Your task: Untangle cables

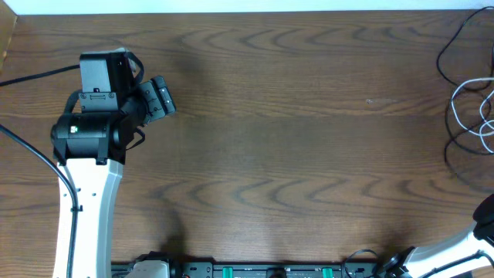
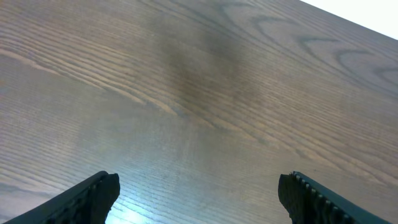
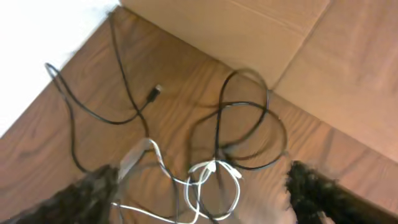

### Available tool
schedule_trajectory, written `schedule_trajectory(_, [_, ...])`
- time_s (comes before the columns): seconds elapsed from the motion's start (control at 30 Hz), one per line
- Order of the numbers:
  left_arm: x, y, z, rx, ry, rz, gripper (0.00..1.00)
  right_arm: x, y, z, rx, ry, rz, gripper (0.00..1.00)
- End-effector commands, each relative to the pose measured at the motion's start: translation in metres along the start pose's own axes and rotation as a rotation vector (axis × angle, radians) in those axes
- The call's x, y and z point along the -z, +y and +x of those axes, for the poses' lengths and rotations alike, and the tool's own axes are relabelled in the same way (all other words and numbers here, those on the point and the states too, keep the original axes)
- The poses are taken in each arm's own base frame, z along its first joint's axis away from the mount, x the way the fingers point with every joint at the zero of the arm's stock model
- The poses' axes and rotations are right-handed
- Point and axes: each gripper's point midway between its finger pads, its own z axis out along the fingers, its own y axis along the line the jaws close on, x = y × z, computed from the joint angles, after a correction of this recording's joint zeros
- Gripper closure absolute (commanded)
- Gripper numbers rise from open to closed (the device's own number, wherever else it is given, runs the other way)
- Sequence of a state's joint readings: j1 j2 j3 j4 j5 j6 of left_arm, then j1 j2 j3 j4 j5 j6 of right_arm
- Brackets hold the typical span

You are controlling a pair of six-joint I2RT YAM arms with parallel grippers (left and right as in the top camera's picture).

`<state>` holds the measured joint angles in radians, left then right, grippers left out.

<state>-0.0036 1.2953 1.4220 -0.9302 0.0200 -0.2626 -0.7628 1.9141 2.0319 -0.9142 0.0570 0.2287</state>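
Over on the left, the left pincer (image 2: 199,180) hangs above the bare wood grain of the bench (image 1: 309,154), jaws spread wide, released. All the action sits at the far right edge of the bench. There the black cable (image 3: 249,71) sprawls in big loose loops, one small plug end (image 3: 155,92) lying flat on the wood. The white cable (image 3: 214,167) is bunched in tighter coils that cross the black loops near the middle of the heap. The right pincer (image 3: 204,171) is right above that heap, its fingers (image 3: 87,196) wide apart on either side of the white coils, released, clasping neither cable. A tan cardboard panel (image 3: 261,31) lies just beyond the cables.
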Motion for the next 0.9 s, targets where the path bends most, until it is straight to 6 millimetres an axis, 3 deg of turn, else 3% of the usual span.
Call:
schedule_trajectory(0.0, [-0.001, 0.000, -0.003, 0.007, -0.006, -0.001, 0.13, 0.024, 0.019, -0.013, -0.009, -0.041, -0.118, 0.13])
schedule_trajectory(0.2, [-0.001, 0.000, -0.004, 0.007, -0.010, 0.000, 0.13, 0.066, 0.071, -0.011, 0.054, -0.034, -0.425, 0.15])
schedule_trajectory(0.37, [-0.001, 0.000, -0.004, 0.007, -0.013, 0.001, 0.13, 0.122, 0.111, 0.004, 0.177, -0.034, -0.622, 0.15])
schedule_trajectory(0.47, [-0.001, 0.000, -0.004, 0.007, -0.013, 0.001, 0.13, 0.157, 0.133, 0.022, 0.254, -0.029, -0.676, 0.14])
schedule_trajectory(0.5, [-0.001, 0.000, -0.004, 0.007, -0.013, 0.000, 0.02, 0.168, 0.140, 0.029, 0.285, -0.027, -0.693, 0.14])
schedule_trajectory(0.6, [-0.001, 0.001, -0.001, 0.007, 0.000, -0.004, 0.02, 0.200, 0.166, 0.055, 0.375, -0.006, -0.759, 0.11])
schedule_trajectory(0.87, [-0.001, 0.001, 0.000, 0.006, 0.005, -0.006, 0.02, 0.237, 0.198, 0.113, 0.533, 0.065, -0.723, 0.08])
